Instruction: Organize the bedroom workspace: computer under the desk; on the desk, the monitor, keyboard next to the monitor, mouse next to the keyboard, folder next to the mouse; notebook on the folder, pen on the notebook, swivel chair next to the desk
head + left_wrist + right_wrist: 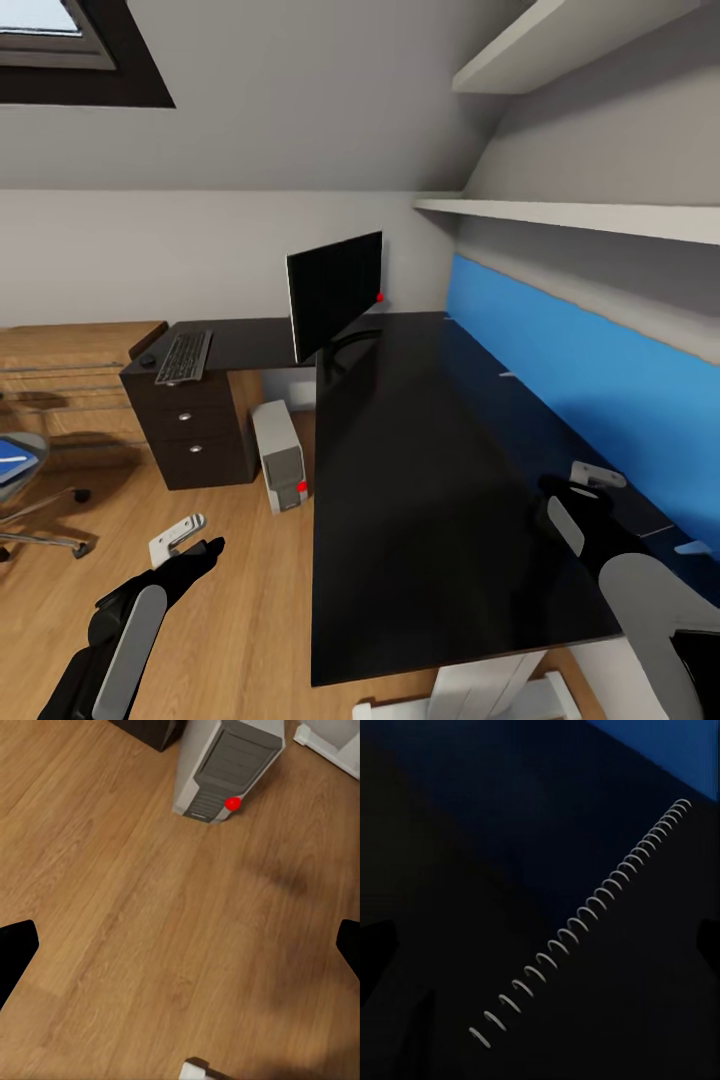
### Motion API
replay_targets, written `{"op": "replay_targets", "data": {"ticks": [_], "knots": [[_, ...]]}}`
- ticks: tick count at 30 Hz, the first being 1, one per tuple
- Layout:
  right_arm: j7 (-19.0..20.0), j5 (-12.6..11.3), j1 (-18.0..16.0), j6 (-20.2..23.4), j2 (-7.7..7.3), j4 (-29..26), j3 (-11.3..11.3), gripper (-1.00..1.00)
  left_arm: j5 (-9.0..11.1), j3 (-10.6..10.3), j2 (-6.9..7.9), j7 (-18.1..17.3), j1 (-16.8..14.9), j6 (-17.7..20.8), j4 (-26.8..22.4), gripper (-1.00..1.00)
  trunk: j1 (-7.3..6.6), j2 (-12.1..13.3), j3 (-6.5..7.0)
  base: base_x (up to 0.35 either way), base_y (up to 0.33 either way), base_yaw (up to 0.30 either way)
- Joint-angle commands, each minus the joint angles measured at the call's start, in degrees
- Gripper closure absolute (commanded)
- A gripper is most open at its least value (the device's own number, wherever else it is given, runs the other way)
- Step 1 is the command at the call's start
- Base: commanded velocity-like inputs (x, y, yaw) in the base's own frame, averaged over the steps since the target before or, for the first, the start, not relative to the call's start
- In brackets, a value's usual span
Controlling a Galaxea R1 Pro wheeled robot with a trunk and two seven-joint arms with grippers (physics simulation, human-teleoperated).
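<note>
- Desk (420, 480): black top with a smooth, glossy sheen that mirrors the blue wall panel (600, 390), itself flat and matt.
- Floor (135, 915): warm wood planks, visible grain, satin finish.
- Computer (225, 765): grey casing, plastic-looking, matt.
- Monitor (333, 288): dark screen, smooth, faintly glossy.
- Notebook (585, 922): dark matt cover, bound with a shiny metal-looking wire spiral.
- Drawer unit (190, 430): dark wood-look fronts with small shiny knobs.
</note>
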Motion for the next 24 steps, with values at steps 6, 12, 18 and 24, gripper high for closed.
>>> {"op": "replay_targets", "data": {"ticks": [6, 12, 18, 24], "knots": [[-0.2, -0.19, -0.01, 0.35, -0.01, -0.2, 0.01, -1.0, 0.61, -0.02, 0.02, 0.5, -0.03, 0.16, -0.08, -1.0, -1.33, 2.39, 1.02, 0.0, 0.0, 0.0], [-0.22, -0.17, -0.01, 0.33, -0.03, -0.22, -0.04, -1.0, 0.62, -0.02, 0.02, 0.5, -0.03, 0.16, -0.08, -1.0, -1.55, 2.79, 1.2, 0.0, 0.0, 0.0], [-0.23, -0.18, -0.01, 0.36, -0.09, -0.27, -0.09, -1.0, 0.61, -0.02, 0.02, 0.5, -0.03, 0.16, -0.08, -1.0, -1.55, 2.79, 1.2, 0.0, 0.0, 0.0], [-0.23, -0.26, -0.01, 0.43, -0.1, -0.38, -0.23, -1.0, 0.66, 0.01, 0.02, 0.5, -0.03, 0.16, -0.08, -1.0, -1.55, 2.79, 1.2, 0.0, 0.0, 0.0]]}}
